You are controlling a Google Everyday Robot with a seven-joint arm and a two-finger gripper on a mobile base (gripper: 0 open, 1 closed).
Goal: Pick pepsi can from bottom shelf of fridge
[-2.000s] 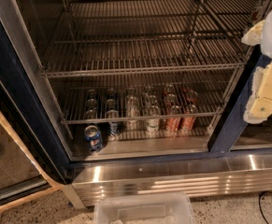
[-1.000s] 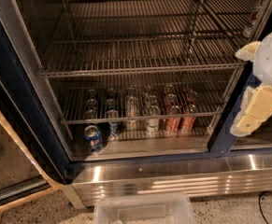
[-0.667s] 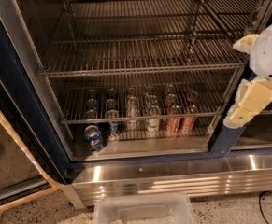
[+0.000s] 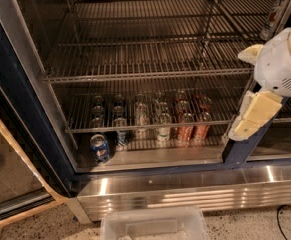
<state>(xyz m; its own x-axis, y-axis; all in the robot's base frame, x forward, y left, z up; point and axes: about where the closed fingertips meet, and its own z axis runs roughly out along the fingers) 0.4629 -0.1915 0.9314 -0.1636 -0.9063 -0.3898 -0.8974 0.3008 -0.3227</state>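
Observation:
The pepsi can (image 4: 99,148) is small and blue and stands upright at the left end of the bottom shelf (image 4: 175,155) of the fridge (image 4: 32,115). It stands close to the pale steel front strip. My gripper (image 4: 238,94) hangs at the right, in front of the blue centre post and well to the right of the can and higher than it. It is open: one cream finger (image 4: 254,115) points down and left and the other shows above it. Nothing is between them.
On the bottom shelf, under the wire rack, stand rows of cans: red cans (image 4: 192,126) at the right, white-and-green cans (image 4: 162,129) in the middle. The glass door (image 4: 10,169) stands open at the left. A clear plastic bin (image 4: 155,226) sits on the floor below the ribbed base panel (image 4: 195,191).
My gripper has moved left and a little down, from the right edge of the view to the front of the centre post. The cans have not moved.

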